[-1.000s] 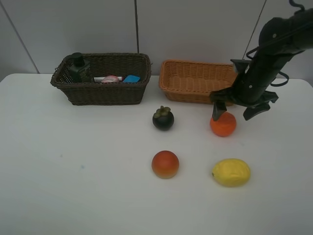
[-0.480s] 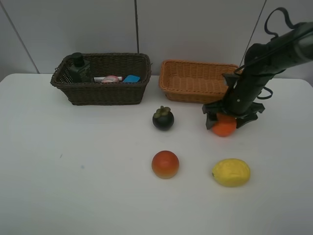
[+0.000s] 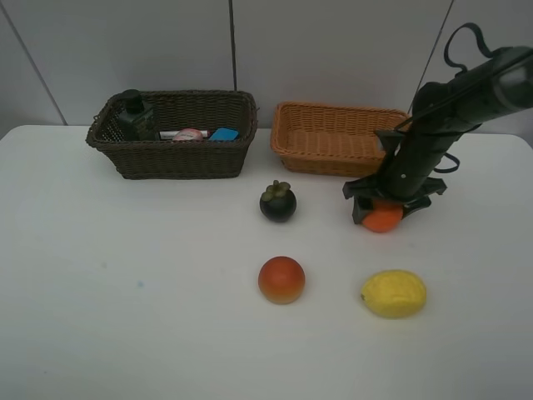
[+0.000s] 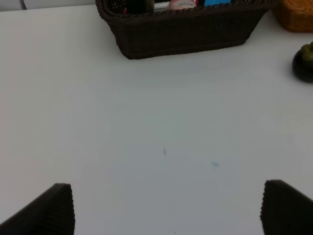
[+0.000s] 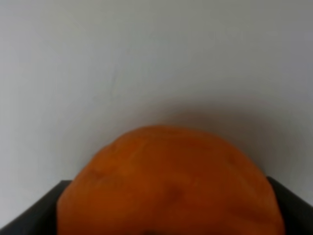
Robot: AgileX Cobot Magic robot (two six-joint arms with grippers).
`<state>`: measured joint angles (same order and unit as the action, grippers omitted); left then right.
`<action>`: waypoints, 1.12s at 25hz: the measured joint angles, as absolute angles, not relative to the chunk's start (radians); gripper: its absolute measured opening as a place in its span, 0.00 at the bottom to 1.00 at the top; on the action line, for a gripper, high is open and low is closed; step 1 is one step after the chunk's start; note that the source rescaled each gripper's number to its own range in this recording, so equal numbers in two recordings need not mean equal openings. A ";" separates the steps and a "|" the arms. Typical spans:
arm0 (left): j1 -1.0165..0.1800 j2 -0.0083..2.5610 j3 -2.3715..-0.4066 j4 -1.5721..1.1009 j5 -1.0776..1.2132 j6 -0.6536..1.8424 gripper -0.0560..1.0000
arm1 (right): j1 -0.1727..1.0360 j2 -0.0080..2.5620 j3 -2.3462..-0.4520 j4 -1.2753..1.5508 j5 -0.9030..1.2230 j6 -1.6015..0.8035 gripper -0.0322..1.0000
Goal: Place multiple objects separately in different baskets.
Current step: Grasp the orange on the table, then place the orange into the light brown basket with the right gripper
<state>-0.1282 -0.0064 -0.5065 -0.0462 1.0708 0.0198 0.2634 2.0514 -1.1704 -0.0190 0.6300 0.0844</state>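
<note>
On the white table the orange (image 3: 383, 219) rests in front of the light tan basket (image 3: 325, 154). My right gripper (image 3: 385, 208) has come down over it and is shut on it. In the right wrist view the orange (image 5: 171, 181) fills the gap between the dark fingers (image 5: 29, 210). The mangosteen (image 3: 277, 202), the red-orange fruit (image 3: 281, 279) and the lemon (image 3: 393, 293) lie loose on the table. The dark brown basket (image 3: 175, 158) holds the green pump bottle (image 3: 133, 117) and the pink bottle (image 3: 190, 134). My left gripper (image 4: 166, 210) hangs open above bare table.
A blue-topped item (image 3: 223, 134) also lies in the dark basket. The light tan basket has nothing in it. The left wrist view shows the dark basket (image 4: 186, 34), the mangosteen (image 4: 304, 61) and a corner of the tan basket (image 4: 296, 17). A grey wall stands behind the table.
My right gripper came down from above and beside the orange, straddled it, then closed its fingers onto it. The left gripper has not moved.
</note>
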 joint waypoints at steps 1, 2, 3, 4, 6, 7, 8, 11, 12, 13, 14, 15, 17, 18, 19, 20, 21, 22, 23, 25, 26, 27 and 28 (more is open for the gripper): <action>-0.128 -0.006 -0.507 -0.046 1.071 0.020 1.00 | 0.263 2.051 -1.170 -0.019 0.630 0.078 0.44; -0.128 -0.006 -0.507 -0.046 1.071 0.020 1.00 | 0.263 2.051 -1.170 -0.018 0.630 0.075 0.44; -0.128 -0.006 -0.507 -0.046 1.071 0.020 1.00 | 0.263 2.051 -1.170 -0.018 0.630 0.073 0.44; -0.128 -0.006 -0.507 -0.046 1.071 0.020 1.00 | 0.263 2.051 -1.170 -0.018 0.630 0.073 0.44; -0.128 -0.006 -0.507 -0.046 1.071 0.020 1.00 | 0.263 2.051 -1.170 -0.018 0.638 0.073 0.44; -0.128 -0.006 -0.507 -0.046 1.071 0.020 1.00 | 0.263 2.049 -1.172 -0.018 0.649 0.072 0.44; -0.128 -0.006 -0.507 -0.046 1.071 0.020 1.00 | 0.263 2.040 -1.177 -0.019 0.673 0.072 0.44; -0.128 -0.006 -0.507 -0.046 1.071 0.020 1.00 | 0.263 1.993 -1.231 -0.020 0.765 0.072 0.44; -0.128 -0.006 -0.507 -0.046 1.071 0.020 1.00 | 0.263 1.975 -1.264 -0.028 0.801 0.070 0.44; -0.128 -0.006 -0.507 -0.046 1.071 0.020 1.00 | 0.261 1.963 -1.314 -0.041 0.831 0.070 0.44; -0.128 -0.006 -0.507 -0.046 1.071 0.020 1.00 | 0.254 1.960 -1.372 -0.049 0.864 0.070 0.44; -0.128 -0.006 -0.507 -0.046 1.071 0.020 1.00 | 0.244 1.962 -1.434 -0.058 0.894 0.070 0.44; -0.128 -0.006 -0.507 -0.046 1.071 0.020 1.00 | 0.214 1.993 -1.554 -0.068 0.938 0.070 0.44; -0.128 -0.006 -0.507 -0.046 1.071 0.020 1.00 | 0.195 2.016 -1.623 -0.068 0.955 0.070 0.44; -0.128 -0.006 -0.507 -0.046 1.071 0.020 1.00 | 0.176 2.051 -1.691 -0.069 0.968 0.070 0.44; -0.128 -0.006 -0.507 -0.046 1.071 0.020 1.00 | 0.161 2.090 -1.747 -0.069 0.983 0.070 0.44; -0.128 -0.006 -0.507 -0.046 1.071 0.020 1.00 | 0.144 2.133 -1.812 -0.070 0.998 0.070 0.44; -0.128 -0.006 -0.507 -0.046 1.071 0.020 1.00 | 0.131 2.168 -1.875 -0.071 1.016 0.070 0.44; -0.128 -0.006 -0.507 -0.046 1.071 0.020 1.00 | 0.120 2.212 -1.923 -0.071 1.038 0.070 0.44; -0.128 -0.006 -0.507 -0.046 1.071 0.020 1.00 | 0.112 2.287 -2.022 -0.070 1.068 0.070 0.44; -0.128 -0.006 -0.507 -0.046 1.071 0.020 1.00 | 0.111 2.321 -2.060 -0.074 1.080 0.071 0.44; -0.128 -0.006 -0.507 -0.046 1.071 0.020 1.00 | 0.111 2.349 -2.085 -0.076 1.089 0.074 0.52; -0.128 -0.006 -0.507 -0.046 1.071 0.020 1.00 | 0.112 2.370 -2.104 -0.084 1.095 0.076 0.67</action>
